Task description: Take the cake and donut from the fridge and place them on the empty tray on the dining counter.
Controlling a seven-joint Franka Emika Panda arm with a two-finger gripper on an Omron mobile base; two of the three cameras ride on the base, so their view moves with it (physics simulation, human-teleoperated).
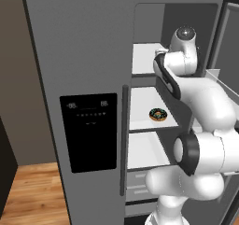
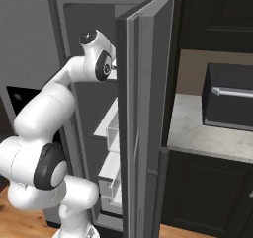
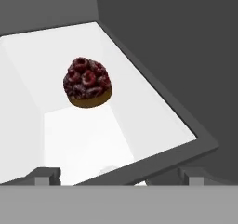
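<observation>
The grey fridge (image 1: 84,56) stands with its right door (image 2: 143,108) swung open, and my arm reaches into an upper white shelf (image 3: 93,139). On that shelf sits the cake (image 3: 87,82), a dark reddish-brown lump, upright and some way ahead of my gripper (image 3: 118,176). The gripper is open, its fingertips (image 3: 46,175) spread wide near the shelf's front edge with nothing between them. The donut (image 1: 158,114), a dark-iced ring with speckles, lies on the shelf below. The tray and the dining counter are out of view.
The grey inner wall of the fridge (image 3: 176,56) runs close along the right of the cake's shelf. The open door carries bins (image 2: 112,133). Right of the fridge, a pale counter (image 2: 197,128) on dark cabinets holds a dark appliance (image 2: 230,96).
</observation>
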